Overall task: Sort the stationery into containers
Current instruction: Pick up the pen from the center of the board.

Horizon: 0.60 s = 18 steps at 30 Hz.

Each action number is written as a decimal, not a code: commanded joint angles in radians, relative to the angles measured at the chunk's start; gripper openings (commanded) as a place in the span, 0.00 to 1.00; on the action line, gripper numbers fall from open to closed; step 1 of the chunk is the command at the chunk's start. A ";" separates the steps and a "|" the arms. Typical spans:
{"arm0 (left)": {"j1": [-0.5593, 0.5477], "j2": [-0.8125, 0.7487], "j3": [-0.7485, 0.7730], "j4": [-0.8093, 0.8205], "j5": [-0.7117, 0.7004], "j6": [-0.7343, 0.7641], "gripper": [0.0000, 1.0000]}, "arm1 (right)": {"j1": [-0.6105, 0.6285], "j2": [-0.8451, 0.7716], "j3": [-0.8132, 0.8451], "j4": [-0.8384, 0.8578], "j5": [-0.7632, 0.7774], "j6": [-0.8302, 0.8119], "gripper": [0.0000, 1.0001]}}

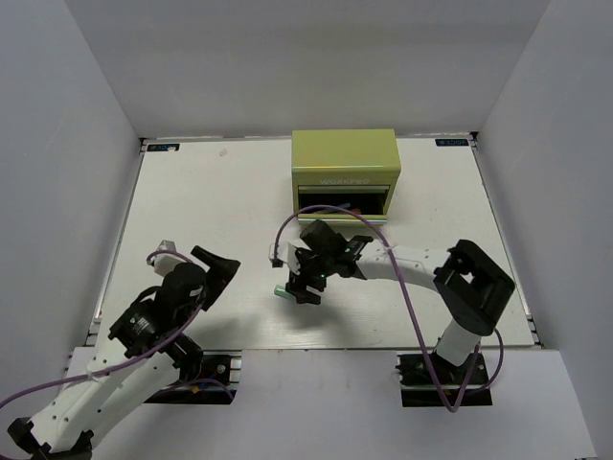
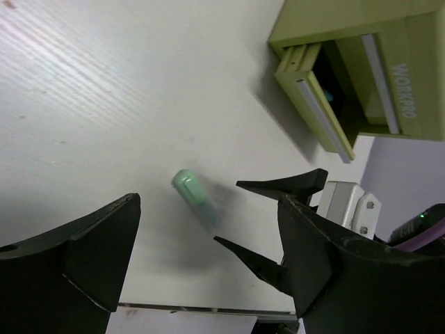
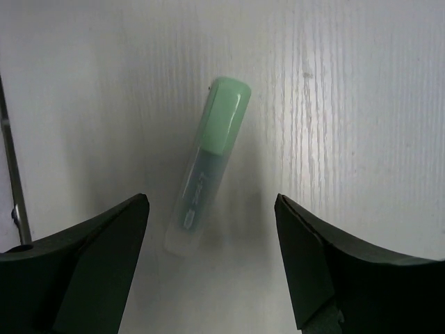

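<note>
Toolbox (image 1: pixel 345 158): yellow-green all over, with small lettering a shade lighter on the front band.
Open drawer (image 2: pixel 313 97): same yellow-green with a pale edge, dark inside; a blue speck shows at the upper right of the left wrist view.
Green-ended stick (image 3: pixel 208 167): mint-green cap, translucent whitish body with a grey-green core.
Table (image 1: pixel 211 201): white, faintly streaked.
Left gripper (image 1: pixel 218 266): black.
Right gripper (image 1: pixel 305 292): black.
Arms (image 1: pixel 412 261): white shells, black joints.
Cables (image 1: pixel 414 302): purple.
Walls (image 1: pixel 77 115): pale grey.
</note>
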 commanded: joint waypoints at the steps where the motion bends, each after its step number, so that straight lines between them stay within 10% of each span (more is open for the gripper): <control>1: 0.002 -0.029 0.010 -0.155 -0.055 -0.053 0.90 | 0.051 0.040 0.055 0.060 0.084 0.071 0.79; 18: 0.002 -0.017 -0.009 -0.131 -0.065 -0.074 0.91 | 0.130 0.074 -0.063 0.139 0.350 0.136 0.58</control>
